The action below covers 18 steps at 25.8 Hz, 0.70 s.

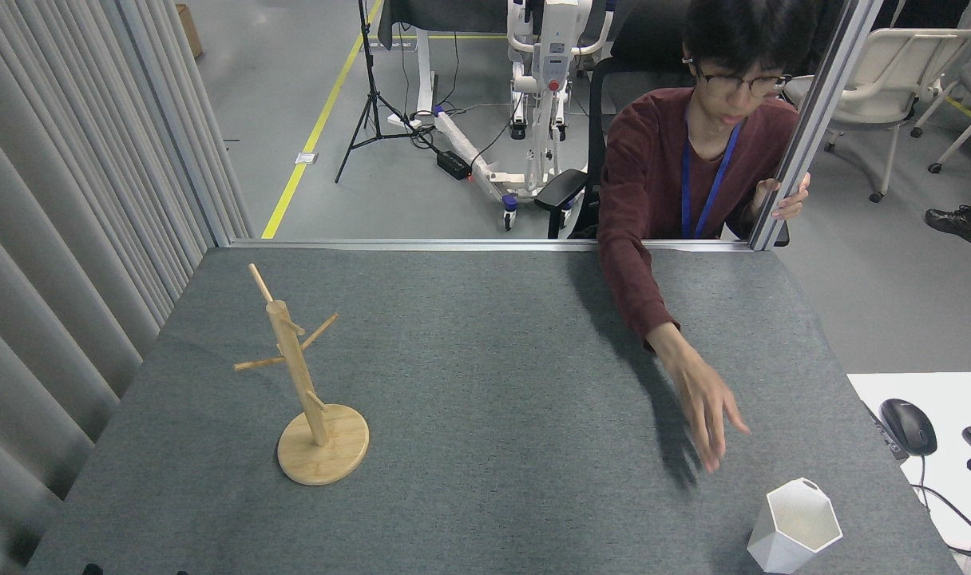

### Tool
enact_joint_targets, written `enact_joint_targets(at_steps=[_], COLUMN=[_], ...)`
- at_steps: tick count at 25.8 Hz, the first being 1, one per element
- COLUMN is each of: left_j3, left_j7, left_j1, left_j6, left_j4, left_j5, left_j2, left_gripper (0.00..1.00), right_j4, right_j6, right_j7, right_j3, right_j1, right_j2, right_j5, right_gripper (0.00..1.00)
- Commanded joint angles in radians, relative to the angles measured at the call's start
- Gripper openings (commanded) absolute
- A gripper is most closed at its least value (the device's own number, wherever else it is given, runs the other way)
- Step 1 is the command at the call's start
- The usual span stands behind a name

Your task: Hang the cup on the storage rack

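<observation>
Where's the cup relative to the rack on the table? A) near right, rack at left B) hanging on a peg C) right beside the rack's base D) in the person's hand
A: the cup stands upright near the table's front right corner, the rack far left, and the person's hand hovers empty.

person's hand [705, 407] over table [485, 383], near cup [794, 527]
</observation>
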Motion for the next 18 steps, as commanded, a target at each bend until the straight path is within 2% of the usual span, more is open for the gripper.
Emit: enact_joint_targets(at_steps=[1,7,14,18], left_j3=[-0.001,0.001,0.007,0.009], left_j7=[0.003,0.004,0.004,0.006], left_j1=[0.003,0.003,0.003,0.003], left_j6=[0.000,0.007,0.010,0.013], left_j4=[0.005,0.005,0.004,0.004], left_j5=[0.002,0.007,0.013,0.013], left_j2=[0.000,0.000,0.000,0.000], left_gripper=[0.99,0.99,0.99,0.99], right_j4=[0.000,0.006,0.070,0.105], right_j6=[0.011,0.027,0.074,0.076], right_j7=[-0.006,-0.001,0.043,0.048], right_j3=[0.013,0.011,0.039,0.041], right_j1=[-0.001,-0.013,-0.165,-0.211], right_j2=[0.000,-0.003,-0.015,-0.017], right_j5=[0.002,0.003,0.071,0.091], right_gripper=[0.99,0.99,0.99,0.99])
